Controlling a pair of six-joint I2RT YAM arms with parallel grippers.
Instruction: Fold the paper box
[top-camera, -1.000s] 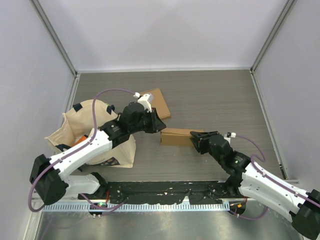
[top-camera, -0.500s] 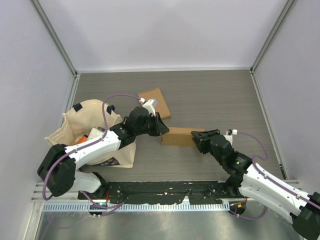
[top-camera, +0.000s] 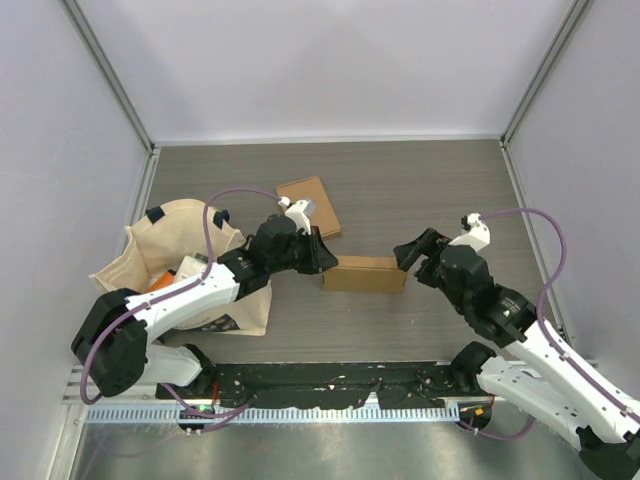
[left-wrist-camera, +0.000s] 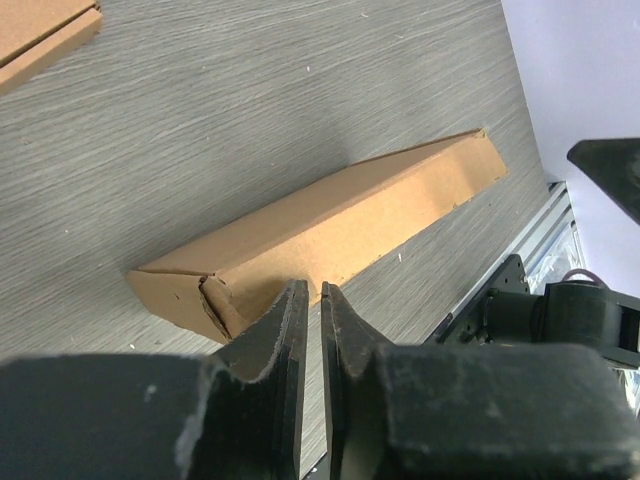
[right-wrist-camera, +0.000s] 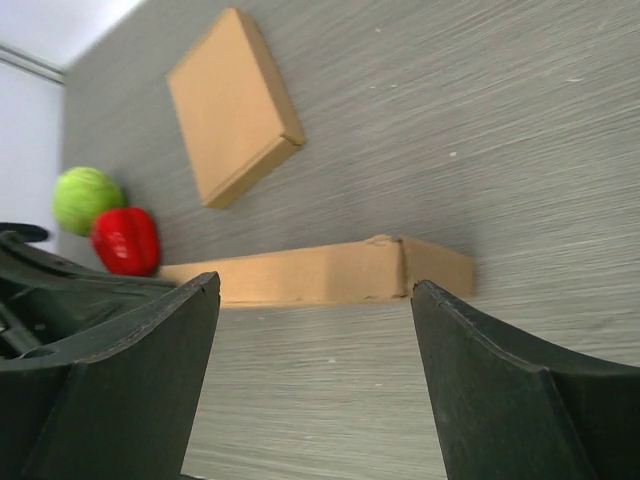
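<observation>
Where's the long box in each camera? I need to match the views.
Top external: long box at centre, between the two arms.
Left wrist: centre, lying diagonally.
Right wrist: centre, lying across.
Shared landmark: flat cardboard, behind the box from the top; top-left corner in left wrist; upper left in right wrist.

The box (top-camera: 364, 274) was matt brown cardboard; the table (top-camera: 430, 190) matt grey wood-grain; the bag (top-camera: 140, 245), at nine o'clock, cream cloth; the rail (top-camera: 300, 412), at six, bare metal.

Left tool (left-wrist-camera: 312, 292), jaws nearly touching, right tool (right-wrist-camera: 315, 287), jaws spread wide, both reaching inward
</observation>
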